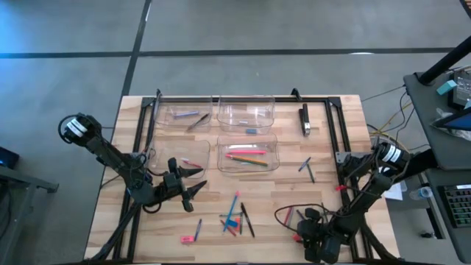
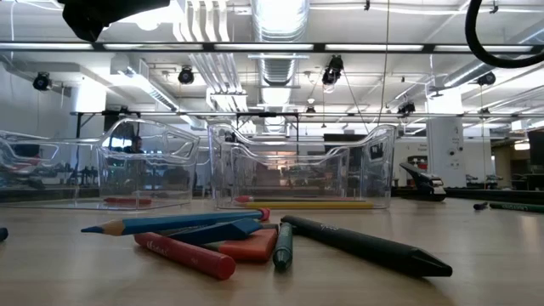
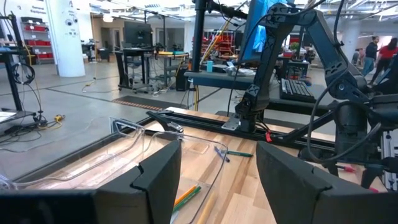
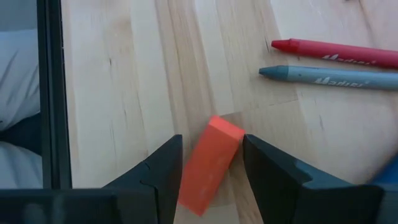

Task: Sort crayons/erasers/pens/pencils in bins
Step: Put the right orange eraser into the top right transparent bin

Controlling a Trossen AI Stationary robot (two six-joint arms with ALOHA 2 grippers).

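Between the 2 dark fingers of the right gripper, open but close on each side, lies the orange block eraser, its lower end in view. Left gripper open beside a clear bin.

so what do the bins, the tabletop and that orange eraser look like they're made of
The bins look like clear glossy plastic: the room shows through their walls and the rims catch highlights. The tabletop looks like pale wood with a smooth finish, showing grain and plank seams. The orange eraser, between the right gripper's fingers, looks like matte rubber or vinyl: a dull block with no shine.
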